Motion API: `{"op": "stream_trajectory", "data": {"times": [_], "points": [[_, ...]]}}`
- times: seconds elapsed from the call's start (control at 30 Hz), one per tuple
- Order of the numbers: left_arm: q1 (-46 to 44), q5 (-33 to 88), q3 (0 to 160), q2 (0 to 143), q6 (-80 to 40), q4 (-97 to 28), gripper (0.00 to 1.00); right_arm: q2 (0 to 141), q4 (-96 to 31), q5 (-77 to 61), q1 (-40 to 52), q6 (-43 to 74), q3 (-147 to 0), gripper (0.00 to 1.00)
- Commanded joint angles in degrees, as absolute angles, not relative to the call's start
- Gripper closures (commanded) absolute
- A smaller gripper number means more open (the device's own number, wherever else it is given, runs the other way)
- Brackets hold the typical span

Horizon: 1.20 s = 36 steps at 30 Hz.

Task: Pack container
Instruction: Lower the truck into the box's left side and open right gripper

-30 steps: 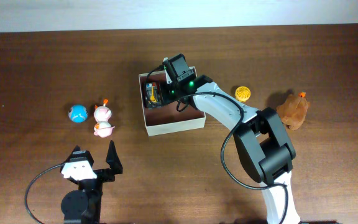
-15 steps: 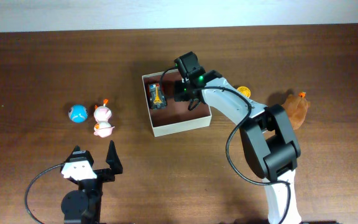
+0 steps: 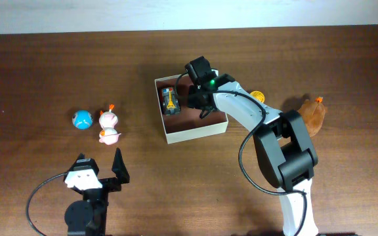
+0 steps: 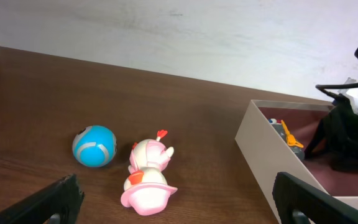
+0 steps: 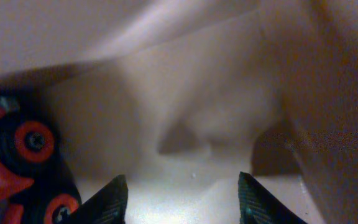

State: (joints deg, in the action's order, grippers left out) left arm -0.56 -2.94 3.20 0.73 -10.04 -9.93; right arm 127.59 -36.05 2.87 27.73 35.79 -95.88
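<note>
The container (image 3: pixel 192 135), a square shallow box with cream walls and a reddish-brown inside, sits mid-table. A black, orange and yellow toy car (image 3: pixel 169 100) lies against its left wall, also at the left edge of the right wrist view (image 5: pixel 17 155). My right gripper (image 3: pixel 198 103) reaches down inside the container beside the car. Its fingers stand apart over the bare floor (image 5: pixel 197 93), open (image 5: pixel 185 199) with nothing between them. My left gripper (image 3: pixel 100 165) rests near the front left, wide open (image 4: pixel 179 202) and empty. It faces the pink toy and the container's wall (image 4: pixel 260 149).
A blue ball (image 3: pixel 83 119) and a pink bird toy (image 3: pixel 108 119) (image 3: pixel 109 136) lie left of the container, also in the left wrist view (image 4: pixel 94 145) (image 4: pixel 146 186). A yellow-orange disc (image 3: pixel 257 97) and a brown plush hen (image 3: pixel 310 115) lie to its right.
My right gripper has shifted right, away from the toy car, and its fingers have spread. The container has slid a little to the right. The left arm has not moved.
</note>
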Motion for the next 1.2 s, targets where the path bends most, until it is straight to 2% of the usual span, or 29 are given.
{"op": "stream_trajectory", "data": {"times": [0.0,0.13,0.4,0.77,1.17], "points": [[-0.21,-2.31,2.87,0.30,-9.10,-9.78,0.00,127.61,-37.58,0.97,28.16,34.57,-96.49,0.45],[-0.21,-2.31,2.87,0.30,-9.10,-9.76,0.00,126.10,-41.52,-1.10,29.36,31.29,-98.28,0.41],[-0.21,-2.33,2.87,0.30,-9.10,-9.78,0.00,122.98,-50.50,-6.07,31.55,25.61,-100.42,0.40],[-0.21,-2.31,2.87,0.30,-9.10,-9.76,0.00,122.50,-54.33,-13.74,34.41,16.82,-100.75,0.40],[-0.21,-2.33,2.87,0.30,-9.10,-9.78,0.00,122.50,-54.41,-16.21,35.73,22.28,-104.18,0.40]]}}
